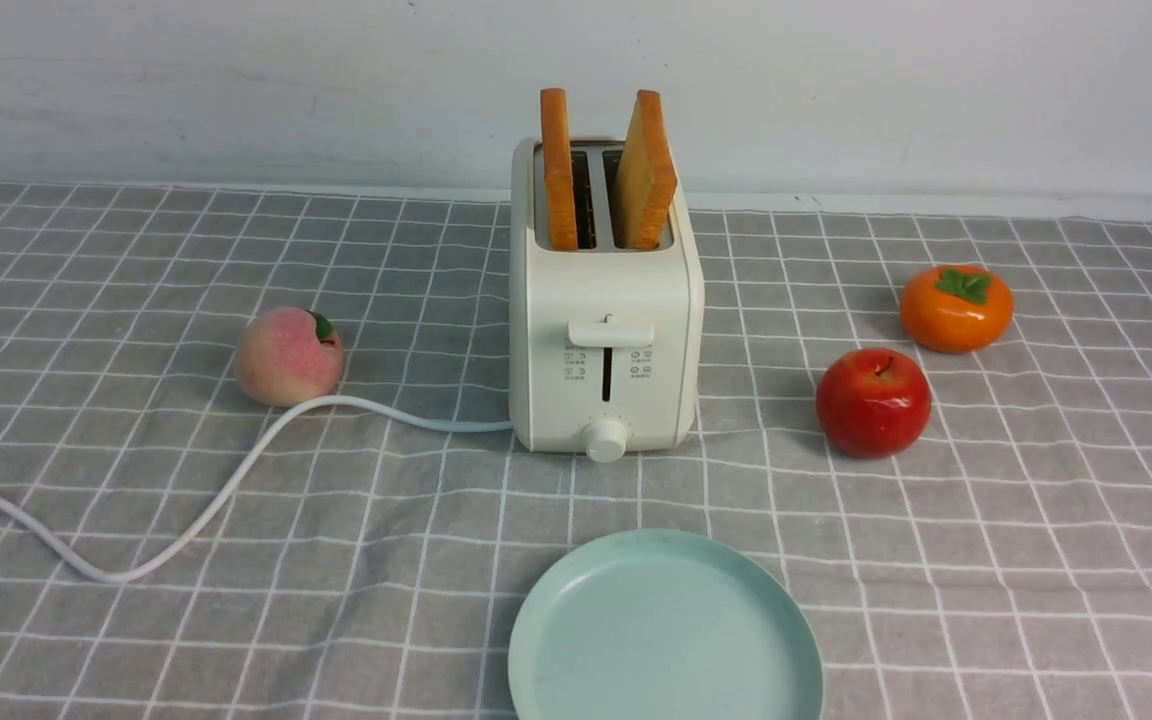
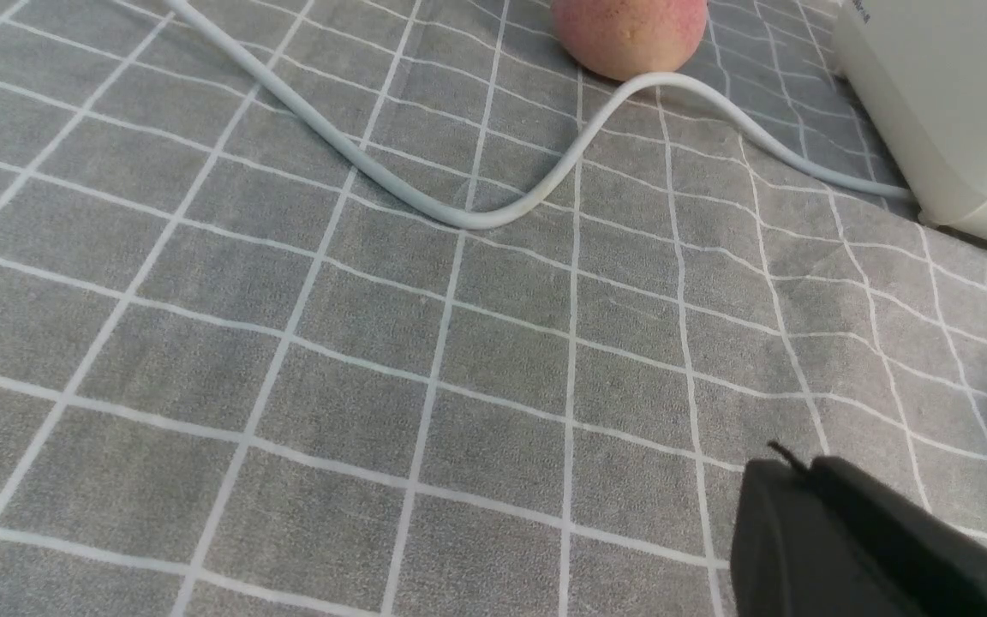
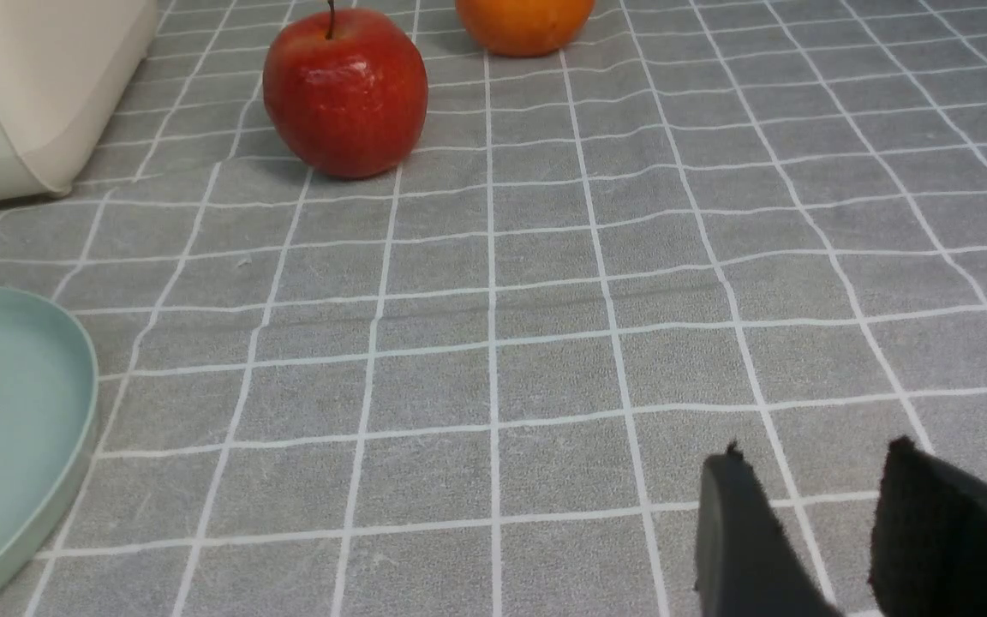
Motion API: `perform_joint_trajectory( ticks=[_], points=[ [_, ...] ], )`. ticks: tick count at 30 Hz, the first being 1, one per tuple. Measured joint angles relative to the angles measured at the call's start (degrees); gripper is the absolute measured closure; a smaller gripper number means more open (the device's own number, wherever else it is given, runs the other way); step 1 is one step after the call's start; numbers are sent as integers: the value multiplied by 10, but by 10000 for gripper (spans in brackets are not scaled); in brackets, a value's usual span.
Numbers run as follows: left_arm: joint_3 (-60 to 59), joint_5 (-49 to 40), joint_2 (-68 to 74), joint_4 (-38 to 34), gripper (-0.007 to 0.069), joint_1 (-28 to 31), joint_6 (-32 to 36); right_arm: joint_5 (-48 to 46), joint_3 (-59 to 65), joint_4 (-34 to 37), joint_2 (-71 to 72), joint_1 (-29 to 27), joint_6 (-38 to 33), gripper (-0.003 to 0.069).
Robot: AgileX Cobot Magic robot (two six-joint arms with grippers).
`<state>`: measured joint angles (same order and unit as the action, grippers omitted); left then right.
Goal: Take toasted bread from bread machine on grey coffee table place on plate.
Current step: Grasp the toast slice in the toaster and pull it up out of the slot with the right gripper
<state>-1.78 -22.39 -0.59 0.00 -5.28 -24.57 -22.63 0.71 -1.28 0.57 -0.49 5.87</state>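
Observation:
Two slices of toasted bread stand in the cream-white bread machine (image 1: pixel 604 330): the left slice (image 1: pixel 558 168) upright, the right slice (image 1: pixel 646 172) leaning right. The mint-green plate (image 1: pixel 576 600) lies empty in front of it on the grey coffee table (image 1: pixel 1036 560). Neither arm shows in the front view. My left gripper (image 2: pixel 793 467) hangs shut and empty above the cloth, with the bread machine (image 2: pixel 956 111) off to one side. My right gripper (image 3: pixel 815 458) is open over bare cloth with nothing between its fingers; the plate's rim (image 3: pixel 82 428) and the bread machine (image 3: pixel 39 86) show in that view.
A peach (image 1: pixel 288 356) lies left of the toaster, with the white cord (image 1: pixel 236 470) curving past it toward the left edge. A red apple (image 1: pixel 873 402) and an orange persimmon (image 1: pixel 956 308) sit to the right. A white wall stands behind.

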Motion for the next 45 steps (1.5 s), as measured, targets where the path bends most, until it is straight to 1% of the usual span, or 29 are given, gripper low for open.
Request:
perform_joint_trajectory(
  ticks=[8,11,14,16,17,18,19,22,25,27,28,29,31,32,33,35,38,45],
  points=[
    [0,5,0,0,608,0,0,0,0,0,0,1,0,419],
    [0,32,0,-22,607,0,-5,0,0,0,0,1,0,419],
    [0,79,0,-82,607,0,-29,0,0,0,0,1,0,419],
    [0,123,0,-137,607,0,-48,0,0,0,0,1,0,419],
    [0,128,0,-142,607,0,-50,0,0,0,0,1,0,419],
    [0,146,0,-162,606,0,-54,0,0,0,0,1,0,419],
    [0,179,0,-200,603,0,-60,0,0,0,0,1,0,419],
    [0,228,0,-256,597,0,-63,0,0,-2,0,1,0,419],
    [0,261,0,-287,596,0,-64,15,1,1,0,1,0,419],
    [0,283,0,-297,596,0,-64,44,6,25,0,1,3,419],
    [0,295,0,-299,596,0,-66,74,7,59,0,1,14,419],
    [0,297,0,-299,596,0,-67,78,7,71,0,1,19,419],
    [0,313,0,-301,596,0,-76,121,7,114,0,1,42,419],
    [0,326,0,-302,599,0,-84,154,7,154,0,1,59,419],
    [0,334,0,-303,608,0,-93,176,7,183,0,1,71,419],
    [0,337,0,-301,631,0,-101,220,7,216,0,1,82,419],
    [0,332,0,-289,638,0,-103,257,7,236,0,1,85,419],
    [0,325,0,-246,638,0,-103,261,7,235,0,1,84,419]
  ],
)
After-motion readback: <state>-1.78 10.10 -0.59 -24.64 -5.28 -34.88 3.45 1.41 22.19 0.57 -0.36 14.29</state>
